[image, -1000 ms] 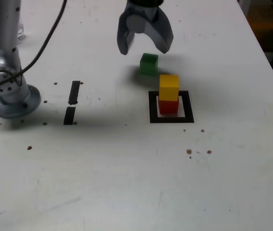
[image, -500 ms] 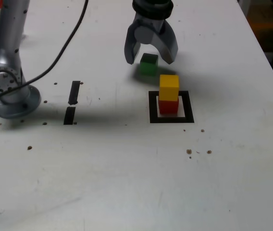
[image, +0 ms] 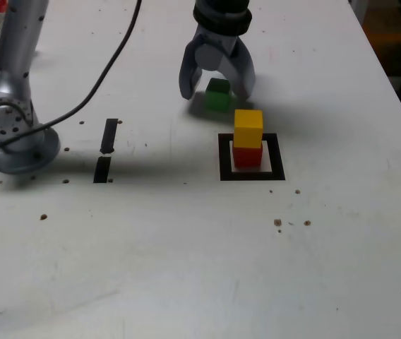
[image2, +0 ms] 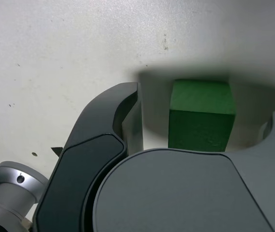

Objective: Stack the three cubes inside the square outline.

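A yellow cube [image: 248, 128] sits on a red cube [image: 247, 156] inside the square outline [image: 224, 159] of black tape. Just behind the outline, the green cube [image: 219, 94] rests on the white table. My gripper [image: 216, 93] hangs low over the green cube, open, with one finger on each side of it and gaps on both sides. In the wrist view the green cube [image2: 201, 113] stands between the dark finger [image2: 123, 111] and the other finger at the frame edge, apart from both.
Two short black tape strips [image: 109, 135] [image: 102, 169] lie at the exterior view's left. The arm's silver base [image: 10, 131] and its black cable [image: 109, 60] stand further left. Small dark specks dot the table. The table's edge [image: 398, 99] runs along the right.
The gripper has come down from above until its fingers straddle the green cube, and its fingers have drawn in slightly. The cubes have not moved.
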